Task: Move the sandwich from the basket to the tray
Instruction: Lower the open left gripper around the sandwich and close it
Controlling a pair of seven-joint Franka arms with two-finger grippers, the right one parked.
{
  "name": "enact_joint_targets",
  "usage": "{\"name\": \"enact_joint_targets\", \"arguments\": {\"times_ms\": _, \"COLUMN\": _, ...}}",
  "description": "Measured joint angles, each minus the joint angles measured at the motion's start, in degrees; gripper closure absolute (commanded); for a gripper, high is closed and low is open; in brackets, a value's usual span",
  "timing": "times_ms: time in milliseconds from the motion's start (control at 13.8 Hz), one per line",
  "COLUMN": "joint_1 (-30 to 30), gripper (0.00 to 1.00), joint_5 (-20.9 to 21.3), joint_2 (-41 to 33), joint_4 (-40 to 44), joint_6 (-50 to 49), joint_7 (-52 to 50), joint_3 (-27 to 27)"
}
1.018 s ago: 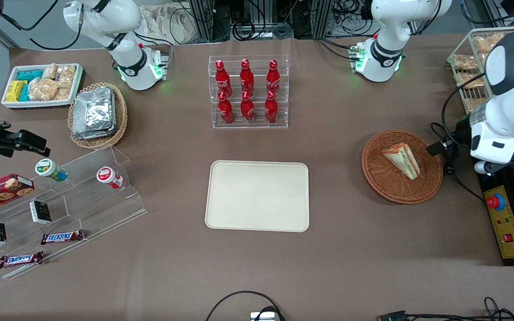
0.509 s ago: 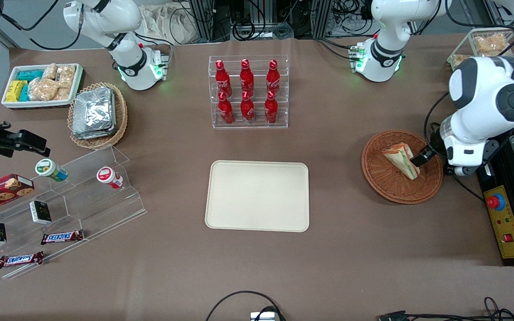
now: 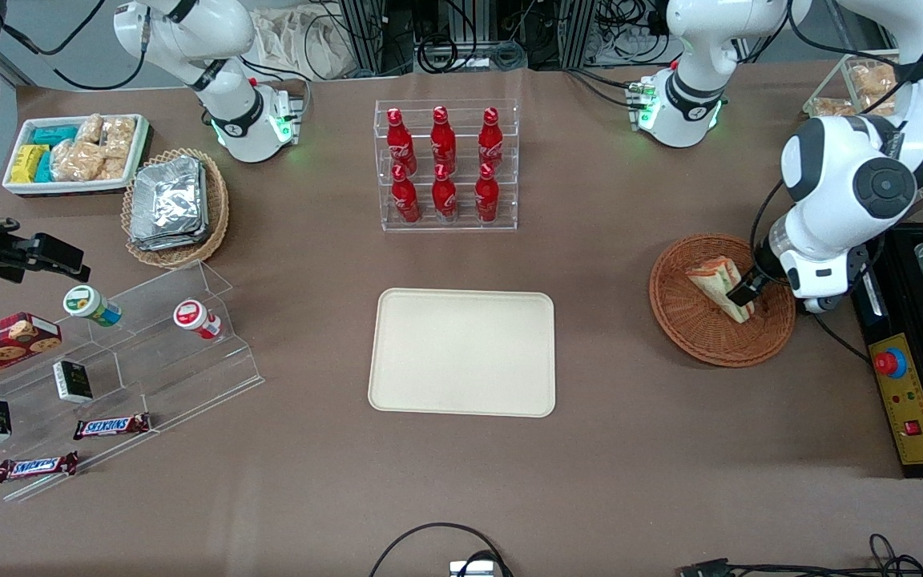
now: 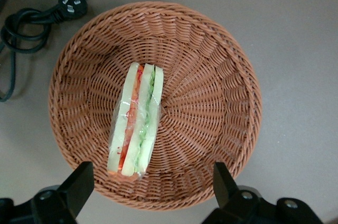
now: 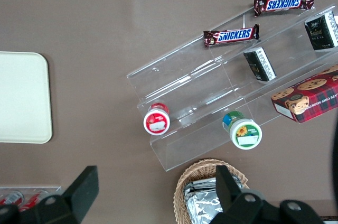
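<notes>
The sandwich [image 3: 714,275] [image 4: 136,121], a plastic-wrapped wedge with red and green filling, lies in the round reddish-brown wicker basket [image 3: 694,336] [image 4: 211,102] toward the working arm's end of the table. My gripper [image 3: 746,288] [image 4: 151,189] hangs open well above the basket, over the sandwich's wide end. Its black fingers [image 4: 79,187] stand far apart with nothing between them. The arm hides part of the sandwich in the front view. The cream rectangular tray [image 3: 461,353] [image 5: 21,97] lies bare at the table's middle.
A rack of red bottles [image 3: 445,164] stands farther from the front camera than the tray. A black control box with a red button [image 3: 906,393] sits beside the basket. A plug and cable [image 4: 71,3] lie close to the basket's rim. An acrylic stepped shelf [image 3: 149,353] stands toward the parked arm's end.
The left arm has come down, bringing the open gripper closer to the sandwich. The sandwich and basket have not moved.
</notes>
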Motion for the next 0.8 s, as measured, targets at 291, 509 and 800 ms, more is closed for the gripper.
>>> {"name": "enact_joint_targets", "arguments": {"times_ms": 291, "joint_1": 0.0, "gripper": 0.0, "joint_5": 0.1, "joint_2": 0.0, "joint_4": -6.05, "joint_6": 6.89, "joint_7": -0.53, "joint_3": 0.0}}
{"name": "enact_joint_targets", "arguments": {"times_ms": 509, "joint_1": 0.01, "gripper": 0.0, "joint_5": 1.95, "joint_2": 0.37, "joint_4": -7.74, "joint_6": 7.6, "joint_7": -0.61, "joint_3": 0.0}}
{"name": "enact_joint_targets", "arguments": {"times_ms": 800, "joint_1": 0.01, "gripper": 0.0, "joint_5": 2.2, "joint_2": 1.14, "joint_4": -8.11, "joint_6": 8.45, "joint_7": -0.62, "joint_3": 0.0}}
